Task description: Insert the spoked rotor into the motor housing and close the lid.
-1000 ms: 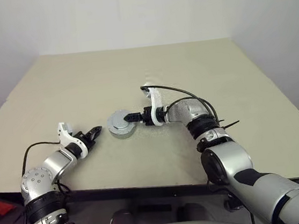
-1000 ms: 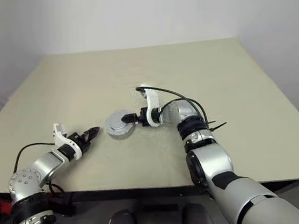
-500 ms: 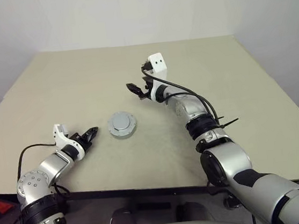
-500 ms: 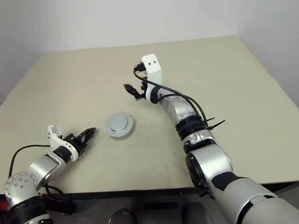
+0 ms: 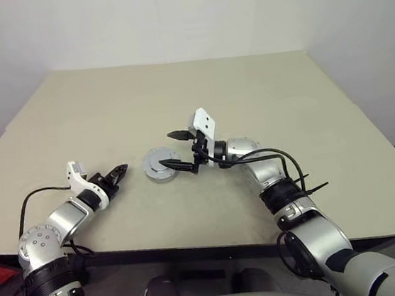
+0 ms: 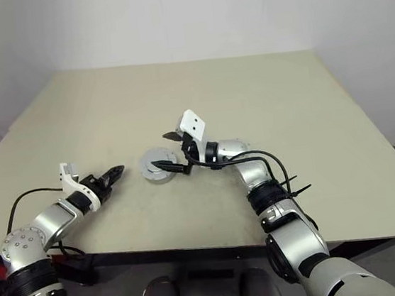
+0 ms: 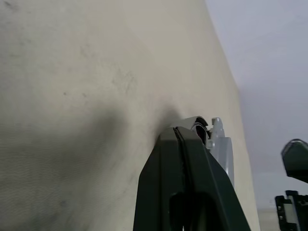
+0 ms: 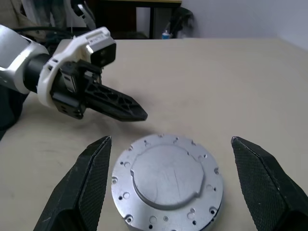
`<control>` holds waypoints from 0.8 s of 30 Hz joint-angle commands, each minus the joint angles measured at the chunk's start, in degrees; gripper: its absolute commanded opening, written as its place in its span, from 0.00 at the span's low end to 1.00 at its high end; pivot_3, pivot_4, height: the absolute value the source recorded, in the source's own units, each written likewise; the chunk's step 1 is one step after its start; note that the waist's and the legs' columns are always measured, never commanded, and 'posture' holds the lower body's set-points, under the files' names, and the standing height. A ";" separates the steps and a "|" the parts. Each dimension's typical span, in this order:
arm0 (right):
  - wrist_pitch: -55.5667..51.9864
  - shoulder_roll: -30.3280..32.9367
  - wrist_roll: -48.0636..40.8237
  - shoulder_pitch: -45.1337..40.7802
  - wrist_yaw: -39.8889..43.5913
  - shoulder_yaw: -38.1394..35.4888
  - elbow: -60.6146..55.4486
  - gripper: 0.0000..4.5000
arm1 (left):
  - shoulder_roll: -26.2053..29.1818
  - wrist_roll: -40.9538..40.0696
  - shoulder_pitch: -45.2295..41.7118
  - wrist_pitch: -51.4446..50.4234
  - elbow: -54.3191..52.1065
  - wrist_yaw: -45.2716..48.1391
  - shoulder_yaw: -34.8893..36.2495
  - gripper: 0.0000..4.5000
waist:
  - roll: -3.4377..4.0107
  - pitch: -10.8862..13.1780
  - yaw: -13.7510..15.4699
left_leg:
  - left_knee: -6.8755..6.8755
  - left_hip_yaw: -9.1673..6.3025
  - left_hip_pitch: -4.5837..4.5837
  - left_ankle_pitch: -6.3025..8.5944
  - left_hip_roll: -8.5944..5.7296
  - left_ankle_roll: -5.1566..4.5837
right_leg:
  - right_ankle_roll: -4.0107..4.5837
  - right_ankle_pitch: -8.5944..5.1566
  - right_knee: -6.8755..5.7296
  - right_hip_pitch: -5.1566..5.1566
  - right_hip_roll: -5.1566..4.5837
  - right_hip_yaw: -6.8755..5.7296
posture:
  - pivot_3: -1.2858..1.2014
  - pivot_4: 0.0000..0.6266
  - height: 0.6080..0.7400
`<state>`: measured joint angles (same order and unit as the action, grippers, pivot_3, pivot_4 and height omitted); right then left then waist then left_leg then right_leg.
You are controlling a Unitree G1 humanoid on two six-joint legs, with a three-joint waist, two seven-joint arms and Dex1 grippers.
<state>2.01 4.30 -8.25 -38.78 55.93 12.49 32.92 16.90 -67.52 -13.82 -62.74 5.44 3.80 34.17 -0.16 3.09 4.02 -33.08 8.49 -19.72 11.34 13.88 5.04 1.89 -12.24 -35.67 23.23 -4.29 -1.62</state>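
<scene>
The round metal motor housing [image 5: 160, 164] sat in the middle of the tan table [image 5: 262, 90], with its smooth grey lid [image 8: 166, 169] on top. The right wrist view showed small holes around the rim. The right gripper [image 5: 171, 149] was wide open above and beside it. The left gripper [image 5: 120, 172] was closed and empty, at the lower left.

Support surface: flat beige table [image 5: 262, 90], matte, with faint scuffs. One item rests directly on it: the motor housing [image 5: 159, 165], a round silver-grey unit, its lid [image 8: 166, 172] seated on top, smooth plain face up. It sits just beneath the right gripper [image 5: 173, 150], whose two fingers are open above it without contact, and near the left gripper [image 5: 119, 172], off its pinched tips.
</scene>
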 commanded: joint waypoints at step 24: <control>5.78 -6.37 4.83 -4.92 -6.33 -0.51 12.64 1.00 | 2.41 -2.25 1.46 1.15 -3.89 -0.49 1.31 0.00 | -0.01 0.00 -0.08 | 0.00 0.00 -0.03 0.03 0.00 -0.05 | 0.02 -0.01 0.07 0.01 0.00 -0.01 | 0.52 0.00 1.00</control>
<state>6.32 -1.54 -3.29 -42.14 49.82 12.45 46.10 18.38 -68.36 -12.16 -62.37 3.79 3.24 34.40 -0.17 3.09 3.94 -33.08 8.50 -19.75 11.38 13.88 4.98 1.90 -12.24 -35.60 23.23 -4.29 -1.64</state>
